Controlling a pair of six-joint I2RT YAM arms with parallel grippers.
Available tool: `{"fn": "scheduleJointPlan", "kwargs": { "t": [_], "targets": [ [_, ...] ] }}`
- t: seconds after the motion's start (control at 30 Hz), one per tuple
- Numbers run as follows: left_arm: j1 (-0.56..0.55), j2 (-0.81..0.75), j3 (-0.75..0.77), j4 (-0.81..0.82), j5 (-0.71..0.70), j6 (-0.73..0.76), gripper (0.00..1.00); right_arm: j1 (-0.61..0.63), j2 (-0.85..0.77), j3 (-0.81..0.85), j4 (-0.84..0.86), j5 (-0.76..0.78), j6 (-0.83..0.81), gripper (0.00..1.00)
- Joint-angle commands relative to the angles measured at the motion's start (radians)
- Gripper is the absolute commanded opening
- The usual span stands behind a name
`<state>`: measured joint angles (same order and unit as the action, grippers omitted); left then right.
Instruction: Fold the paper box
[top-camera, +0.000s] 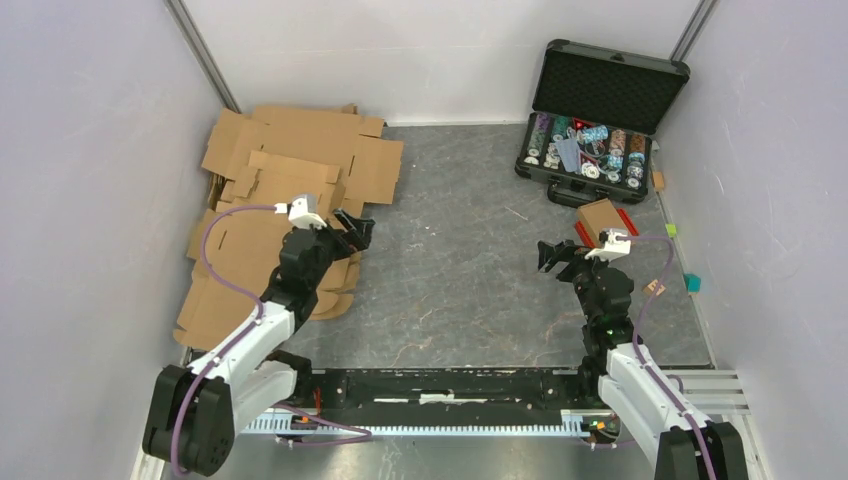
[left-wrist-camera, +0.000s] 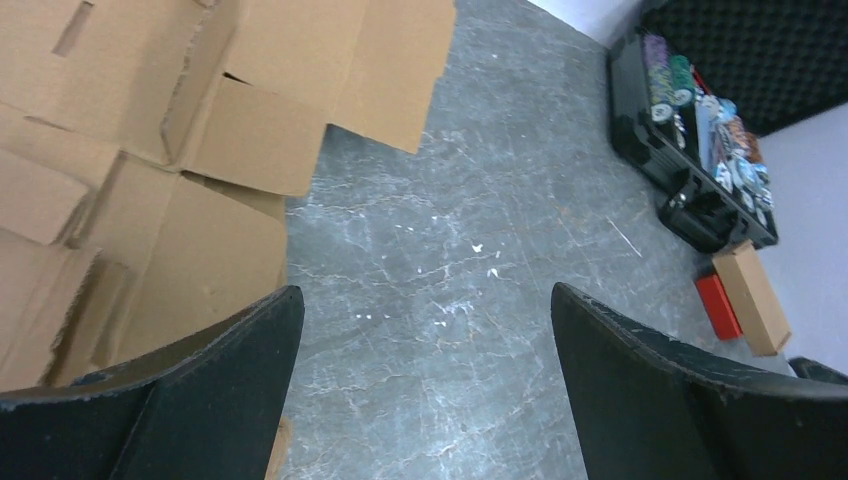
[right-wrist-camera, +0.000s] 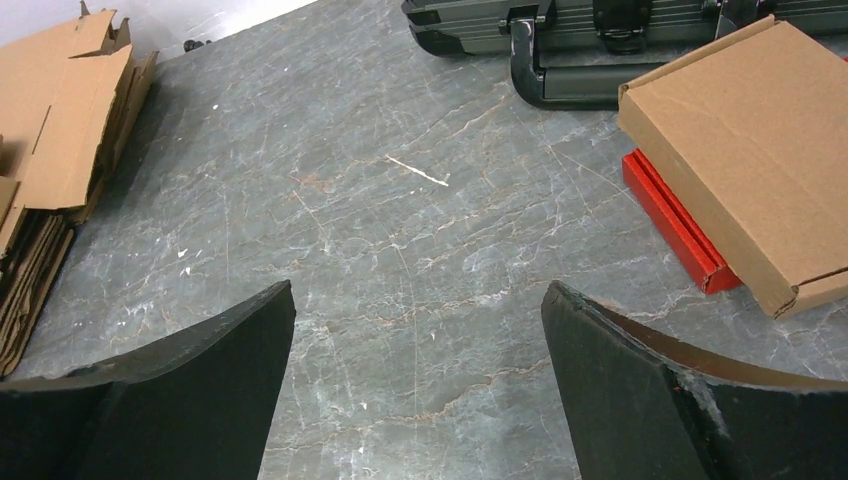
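Note:
The paper box is a flat brown cardboard blank somewhere in the pile (top-camera: 285, 190) at the back left; I cannot tell which sheet it is. The pile also fills the upper left of the left wrist view (left-wrist-camera: 150, 120) and shows at the left edge of the right wrist view (right-wrist-camera: 60, 130). My left gripper (top-camera: 355, 232) hovers open at the pile's right edge, over bare grey table, with nothing between its fingers (left-wrist-camera: 425, 290). My right gripper (top-camera: 548, 257) stands open and empty over the table at the right of centre (right-wrist-camera: 418, 285), pointing left.
An open black case of poker chips (top-camera: 590, 140) stands at the back right. In front of it a small closed brown box (top-camera: 600, 215) lies on a red flat thing (right-wrist-camera: 675, 225). Small coloured blocks (top-camera: 692, 283) sit by the right wall. White walls enclose three sides.

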<state>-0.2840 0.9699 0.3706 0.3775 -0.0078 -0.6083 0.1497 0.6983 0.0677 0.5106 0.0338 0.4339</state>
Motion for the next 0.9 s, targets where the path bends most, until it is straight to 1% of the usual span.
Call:
{"fn": "scheduleJointPlan", "kwargs": {
  "t": [0.0,0.07,0.17,0.23,0.33,0.4,0.47,0.53,0.57,0.6,0.67,0.7,0.77,0.83,0.87],
  "targets": [
    [-0.003,0.008,0.066,-0.067,-0.112,0.041,1.0,0.002,-0.001,-0.015,0.051,-0.012,0.018,0.98],
    [-0.002,0.004,0.079,-0.109,-0.176,0.054,1.0,0.002,0.005,-0.013,0.053,-0.02,0.024,0.98],
    [-0.003,-0.026,0.084,-0.209,-0.423,0.032,1.0,0.001,0.016,-0.008,0.053,-0.03,0.027,0.98],
    [-0.003,-0.045,0.067,-0.243,-0.555,-0.013,0.96,0.002,0.017,-0.008,0.052,-0.031,0.03,0.98],
    [-0.002,-0.055,0.056,-0.271,-0.649,-0.057,0.83,0.007,0.016,-0.008,0.054,-0.031,0.03,0.98],
    [-0.002,-0.046,0.077,-0.323,-0.704,-0.082,0.81,0.012,0.014,-0.006,0.053,-0.031,0.028,0.98],
    [-0.001,-0.024,0.103,-0.384,-0.761,-0.11,0.71,0.014,0.014,-0.005,0.051,-0.03,0.026,0.98],
    [-0.002,0.008,0.126,-0.437,-0.786,-0.12,0.65,0.014,0.014,-0.005,0.049,-0.028,0.026,0.98],
    [-0.002,0.03,0.141,-0.457,-0.785,-0.114,0.64,0.014,0.013,-0.006,0.048,-0.027,0.025,0.98],
    [-0.001,0.05,0.159,-0.474,-0.761,-0.094,0.63,0.014,0.012,-0.004,0.047,-0.025,0.026,0.98],
    [-0.003,0.099,0.188,-0.443,-0.657,0.029,0.62,0.014,0.006,0.002,0.036,-0.024,0.024,0.98],
    [-0.003,0.131,0.2,-0.453,-0.648,0.039,0.62,0.014,0.002,0.003,0.029,-0.021,0.019,0.98],
    [-0.002,0.186,0.234,-0.497,-0.696,0.028,0.6,0.014,-0.004,0.005,0.019,-0.012,0.015,0.98],
    [-0.003,0.243,0.271,-0.556,-0.763,-0.014,0.58,0.013,-0.007,0.003,0.019,-0.009,0.014,0.98],
    [-0.001,0.265,0.291,-0.585,-0.772,-0.026,0.57,0.014,-0.008,0.001,0.019,-0.011,0.016,0.98]
  ]
}}
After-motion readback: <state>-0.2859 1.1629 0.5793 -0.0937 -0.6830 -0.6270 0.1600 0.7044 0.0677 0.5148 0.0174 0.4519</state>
